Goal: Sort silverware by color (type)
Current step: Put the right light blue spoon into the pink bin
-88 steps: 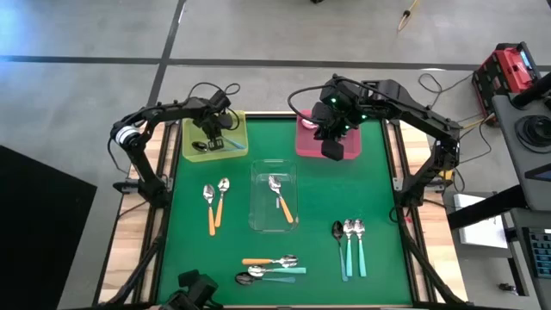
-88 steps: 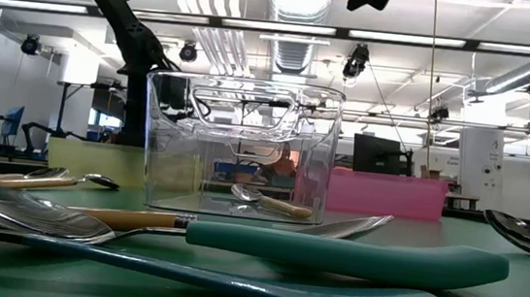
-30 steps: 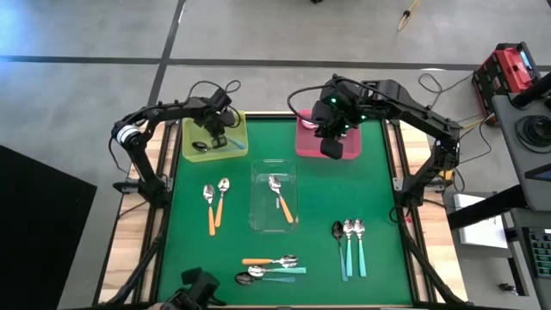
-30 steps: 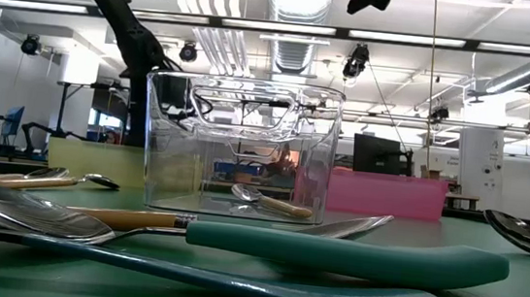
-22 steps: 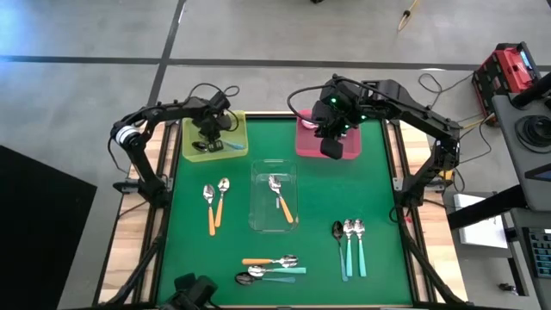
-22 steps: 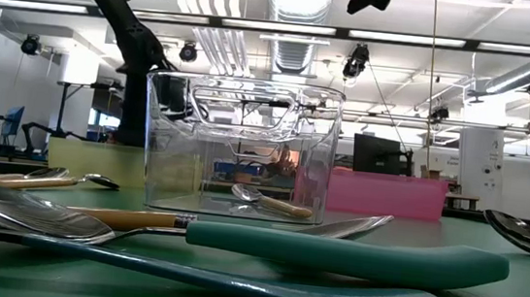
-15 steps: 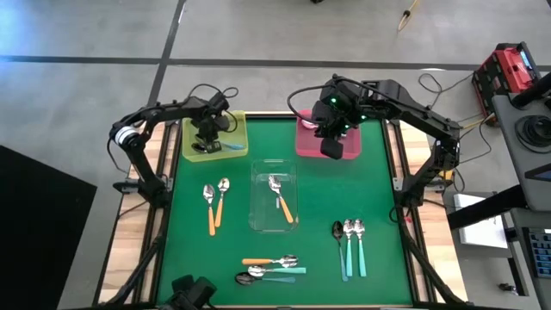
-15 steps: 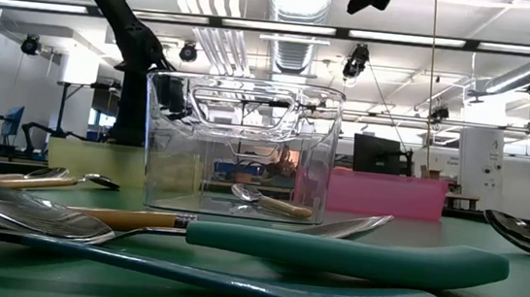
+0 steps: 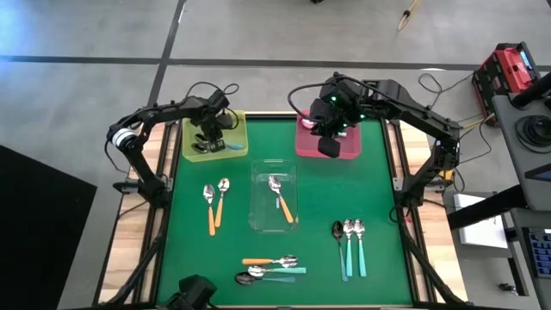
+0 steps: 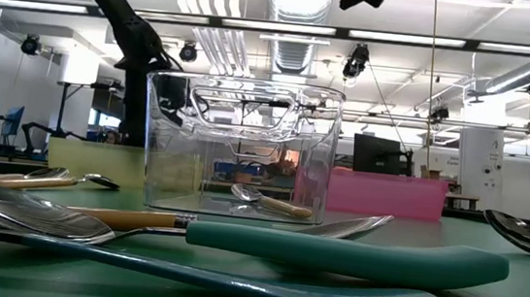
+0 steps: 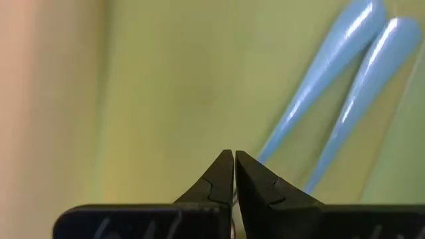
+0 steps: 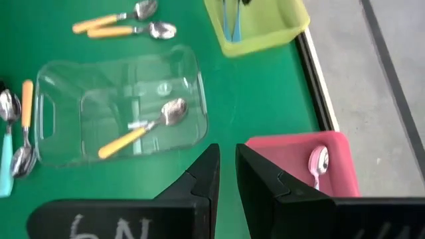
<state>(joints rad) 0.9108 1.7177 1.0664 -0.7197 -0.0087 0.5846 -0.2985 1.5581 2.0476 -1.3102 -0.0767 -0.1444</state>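
My left gripper (image 9: 209, 139) hangs shut over the yellow tray (image 9: 193, 148), its tips (image 11: 234, 154) pointing down beside two blue-handled spoons (image 11: 345, 73) that lie on the tray floor. My right gripper (image 9: 327, 151) waits high above the pink tray (image 9: 351, 148), which holds one spoon (image 12: 319, 161); its fingers (image 12: 227, 154) stand a little apart with nothing between them. An orange-handled spoon (image 9: 280, 196) lies in the clear tray (image 9: 256, 202). More silverware lies on the green mat: two orange-handled spoons (image 9: 214, 203), three teal-handled ones (image 9: 349, 245), and a mixed cluster (image 9: 271, 268) near the front edge.
The three trays stand in the far half of the green mat (image 9: 327, 198), yellow at the far left, pink at the far right, clear in the middle. Bare mat lies between the clear tray and the spoon groups. Wooden table edges (image 9: 142, 232) flank the mat.
My left gripper has tipped slightly over the yellow tray, staying shut, and a blue handle still shows beside it in the high view. The right arm has shifted slightly, and all the spoons on the mat have kept still.
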